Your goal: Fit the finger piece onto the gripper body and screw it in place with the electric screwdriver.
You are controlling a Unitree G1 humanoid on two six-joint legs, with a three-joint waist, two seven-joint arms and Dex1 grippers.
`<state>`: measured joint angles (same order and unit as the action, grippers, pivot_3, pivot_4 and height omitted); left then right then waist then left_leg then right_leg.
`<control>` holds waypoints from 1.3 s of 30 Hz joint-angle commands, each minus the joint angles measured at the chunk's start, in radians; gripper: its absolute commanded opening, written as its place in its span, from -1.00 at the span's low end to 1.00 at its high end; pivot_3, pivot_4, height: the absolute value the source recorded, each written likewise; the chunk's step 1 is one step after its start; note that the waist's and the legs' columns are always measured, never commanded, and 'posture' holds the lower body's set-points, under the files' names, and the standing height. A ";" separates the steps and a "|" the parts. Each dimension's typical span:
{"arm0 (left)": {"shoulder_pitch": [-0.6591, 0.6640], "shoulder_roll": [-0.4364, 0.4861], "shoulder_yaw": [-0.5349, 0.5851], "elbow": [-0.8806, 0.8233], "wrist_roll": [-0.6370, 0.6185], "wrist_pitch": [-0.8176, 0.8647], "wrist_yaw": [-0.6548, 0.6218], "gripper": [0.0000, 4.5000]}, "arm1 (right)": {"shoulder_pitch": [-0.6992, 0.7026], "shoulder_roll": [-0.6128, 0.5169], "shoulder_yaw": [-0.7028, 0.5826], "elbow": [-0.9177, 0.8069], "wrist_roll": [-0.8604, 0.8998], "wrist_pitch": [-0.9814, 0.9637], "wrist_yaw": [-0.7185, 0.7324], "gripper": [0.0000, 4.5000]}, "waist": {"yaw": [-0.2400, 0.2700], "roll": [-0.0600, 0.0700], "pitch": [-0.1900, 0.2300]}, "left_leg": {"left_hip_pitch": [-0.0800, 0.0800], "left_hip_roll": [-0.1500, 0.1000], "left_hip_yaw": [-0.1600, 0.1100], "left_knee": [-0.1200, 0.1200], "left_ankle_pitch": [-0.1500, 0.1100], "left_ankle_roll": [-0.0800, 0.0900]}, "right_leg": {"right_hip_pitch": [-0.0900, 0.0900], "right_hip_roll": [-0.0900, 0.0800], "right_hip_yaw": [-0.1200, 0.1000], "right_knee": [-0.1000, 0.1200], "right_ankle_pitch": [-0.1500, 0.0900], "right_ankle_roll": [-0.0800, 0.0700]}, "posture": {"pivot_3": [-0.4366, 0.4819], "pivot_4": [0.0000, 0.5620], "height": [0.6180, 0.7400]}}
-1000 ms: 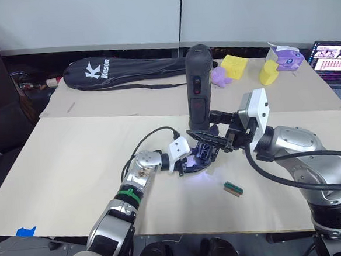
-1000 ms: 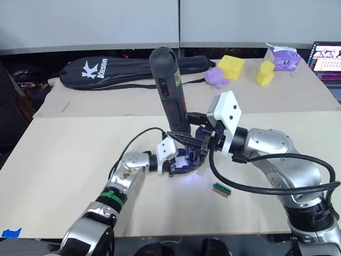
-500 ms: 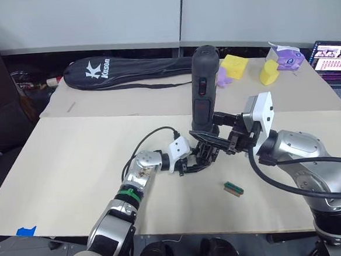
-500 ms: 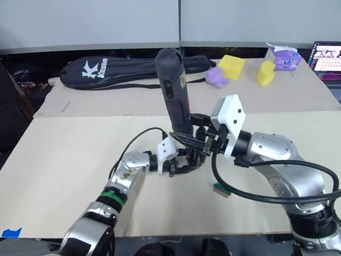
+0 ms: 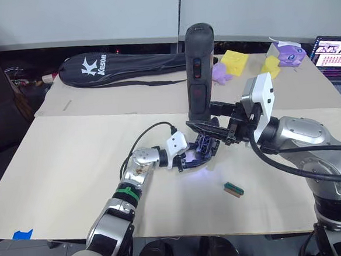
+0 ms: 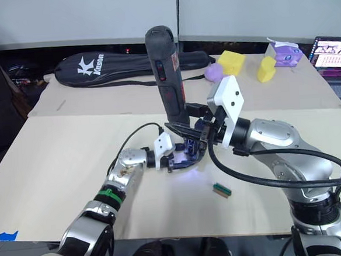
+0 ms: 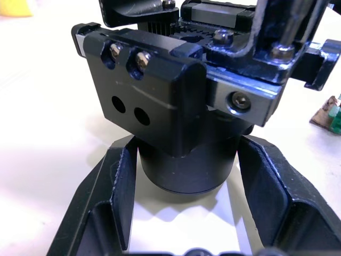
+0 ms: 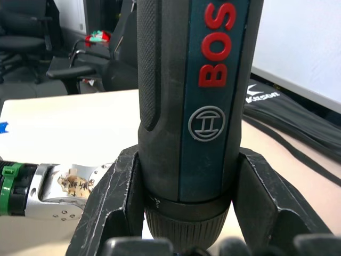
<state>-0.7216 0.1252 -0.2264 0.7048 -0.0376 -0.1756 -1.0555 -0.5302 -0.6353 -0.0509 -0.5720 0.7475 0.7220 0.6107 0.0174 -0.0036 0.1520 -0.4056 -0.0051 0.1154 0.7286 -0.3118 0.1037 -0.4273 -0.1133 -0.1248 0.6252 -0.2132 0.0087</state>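
Observation:
My right gripper point(image 5: 209, 126) is shut on the lower end of the electric screwdriver point(image 5: 200, 73), a dark grey cylinder standing nearly upright with red buttons. In the right wrist view its fingers point(image 8: 112, 202) clamp the barrel point(image 8: 197, 106) from both sides. The bit points down into the gripper body point(image 5: 206, 147), a small black blocky assembly on the table. My left gripper point(image 5: 190, 157) is shut on it, with its fingers point(image 7: 114, 197) around the round base of the body point(image 7: 160, 101). A bluish light glows on the table under the body. I cannot tell the finger piece apart from the body's parts.
A small green block point(image 5: 234, 188) lies on the beige table point(image 5: 73, 152) right of the work. Along the far side lie a black racket bag point(image 5: 113, 67), yellow foam blocks point(image 5: 234, 62), a purple toy point(image 5: 219, 73) and a laptop point(image 5: 335, 52).
The screwdriver has come back to the left and more upright over the body. Its tip light, dark half a second ago, glows again. The left gripper keeps its hold.

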 commanded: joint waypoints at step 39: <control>0.195 0.493 0.015 -0.512 -0.225 0.381 -0.447 1.00 | 0.540 -0.734 -0.383 0.596 0.676 0.567 -0.056 -0.15 | -0.005 0.004 0.001 | 0.007 0.002 0.001 -0.001 0.000 0.000 | 0.004 -0.014 0.001 -0.004 0.001 -0.004 | -0.05 -0.47 1.00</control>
<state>-0.5209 0.6117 -0.2131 0.2451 -0.2342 0.1888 -1.4757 0.0504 -1.3422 -0.4655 0.0021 1.4814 1.2800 0.4990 0.0123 0.0005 0.1534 -0.3985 -0.0033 0.1166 0.7273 -0.3122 0.1038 -0.4240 -0.1276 -0.1234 0.6210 -0.2117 0.0052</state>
